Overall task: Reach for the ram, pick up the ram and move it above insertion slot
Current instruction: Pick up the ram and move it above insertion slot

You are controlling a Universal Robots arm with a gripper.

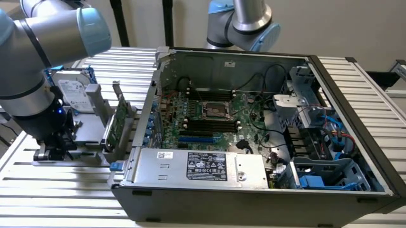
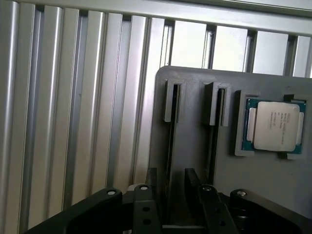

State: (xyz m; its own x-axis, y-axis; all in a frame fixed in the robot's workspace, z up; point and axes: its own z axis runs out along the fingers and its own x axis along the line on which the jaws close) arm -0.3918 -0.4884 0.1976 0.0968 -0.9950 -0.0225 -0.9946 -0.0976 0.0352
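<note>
In the wrist view my gripper (image 2: 170, 184) is open, and its two black fingers (image 2: 151, 181) stand on either side of a long narrow slot in the grey holder plate (image 2: 195, 161). A thin dark edge runs along that slot. I take it for the ram (image 2: 170, 146) seen edge-on, and nothing is gripped. In the exterior view the gripper (image 1: 54, 151) hangs low over the holder (image 1: 89, 142), at that view's left of the open computer case. The motherboard's black insertion slots (image 1: 212, 126) lie inside the case.
A square silver processor (image 2: 275, 126) sits in a pocket of the holder, beside a second slot (image 2: 213, 146). A wider green card (image 1: 118, 124) and a hard drive (image 1: 73, 92) stand on the holder. The case wall (image 1: 149, 114) rises between holder and motherboard. A second arm (image 1: 244, 23) stands behind the case.
</note>
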